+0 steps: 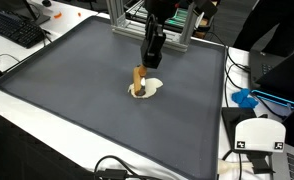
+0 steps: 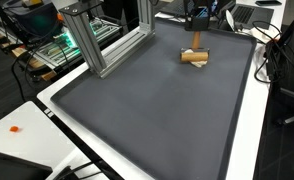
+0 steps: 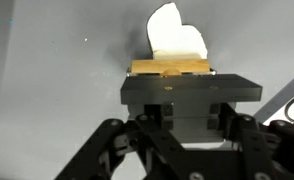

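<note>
Wooden block (image 3: 170, 68) clenched in end effector (image 1: 150, 60), mostly hidden; white scrap (image 3: 175, 35) partly covered.

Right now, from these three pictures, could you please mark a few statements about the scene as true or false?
1. The claw is shut on the tan wooden block. True.
2. The white flat piece lies on the dark grey mat, directly under that block. True.
3. A keyboard lies in the middle of the mat. False: the black keyboard lies off the mat, beyond one corner.
4. The claw holds a blue thing. False: the blue object lies beside the mat's edge, apart from the claw.
</note>
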### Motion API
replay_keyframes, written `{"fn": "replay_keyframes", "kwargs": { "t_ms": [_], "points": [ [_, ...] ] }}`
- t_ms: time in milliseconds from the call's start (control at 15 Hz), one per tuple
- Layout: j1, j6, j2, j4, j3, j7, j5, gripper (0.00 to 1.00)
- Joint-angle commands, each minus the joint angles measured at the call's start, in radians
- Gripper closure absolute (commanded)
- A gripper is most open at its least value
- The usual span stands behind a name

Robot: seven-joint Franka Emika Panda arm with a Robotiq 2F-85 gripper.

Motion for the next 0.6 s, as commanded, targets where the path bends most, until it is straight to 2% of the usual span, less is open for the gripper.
{"fn": "replay_keyframes", "kwargs": {
  "t_ms": [0, 267, 533],
  "points": [
    [0.005, 0.031, 0.023, -0.012, -0.016, 0.062, -0.042, 0.65],
    [-0.001, 0.030, 0.026, -0.015, -0.009, 0.065, -0.036, 0.65],
    [-0.029, 0.045, 0.023, -0.025, 0.023, -0.012, 0.080, 0.65]
  ]
}}
